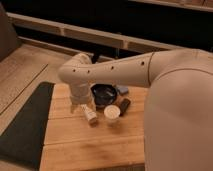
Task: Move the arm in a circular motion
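Observation:
The cream-white arm (125,72) reaches from the large rounded segment at the right across to a bulbous joint (75,72) at the left, then bends down toward the wooden table (90,145). The gripper (80,105) is at the arm's lower end, well above the table top, to the left of a dark bowl (104,93) and right beside a small pale bottle (90,115) lying on its side.
A white cup (112,113) stands in front of the bowl. A dark oblong object (124,105) and a bluish item (121,90) lie to the bowl's right. A dark mat (25,125) covers the floor left of the table. A railing (100,37) runs behind.

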Robot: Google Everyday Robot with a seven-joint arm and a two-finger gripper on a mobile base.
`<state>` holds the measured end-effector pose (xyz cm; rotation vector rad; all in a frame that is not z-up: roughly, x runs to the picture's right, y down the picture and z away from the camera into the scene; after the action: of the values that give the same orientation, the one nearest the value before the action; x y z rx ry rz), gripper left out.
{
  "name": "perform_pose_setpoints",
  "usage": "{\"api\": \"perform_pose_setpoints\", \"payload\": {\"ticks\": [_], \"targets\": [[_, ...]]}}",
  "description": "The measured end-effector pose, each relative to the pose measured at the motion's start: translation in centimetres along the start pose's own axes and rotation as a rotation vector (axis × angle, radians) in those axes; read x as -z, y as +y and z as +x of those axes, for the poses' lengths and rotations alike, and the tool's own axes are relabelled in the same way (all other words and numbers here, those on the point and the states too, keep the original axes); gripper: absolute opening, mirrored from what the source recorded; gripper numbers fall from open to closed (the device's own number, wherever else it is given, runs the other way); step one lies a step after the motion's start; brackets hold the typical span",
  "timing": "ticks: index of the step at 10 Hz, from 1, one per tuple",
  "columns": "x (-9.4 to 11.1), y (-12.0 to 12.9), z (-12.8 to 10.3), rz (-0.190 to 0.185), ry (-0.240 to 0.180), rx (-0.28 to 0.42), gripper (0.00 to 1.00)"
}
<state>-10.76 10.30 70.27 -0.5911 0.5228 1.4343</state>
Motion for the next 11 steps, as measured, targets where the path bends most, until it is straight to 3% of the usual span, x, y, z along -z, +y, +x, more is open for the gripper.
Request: {"api": "perform_pose_setpoints", "payload": {"ticks": [4,5,7,8,9,11], "targets": [[0.1,-0.2,-0.3,0.011,-0.008,-0.003,0.65],[0.5,-2.1,-2.0,0.054,-0.041,-0.033,0.65],[2.0,-5.2,-5.6,0.1,-0.119,-0.079,0.65],[2.9,-6.5,-7.4,0.103,-0.165,-0.085,0.65],[4.2,-8.6,-9.6,0.096,-0.237,-0.079,0.65],[5.4,-10.3,-10.8,0.085,-0.29,-0.075,0.65]]}}
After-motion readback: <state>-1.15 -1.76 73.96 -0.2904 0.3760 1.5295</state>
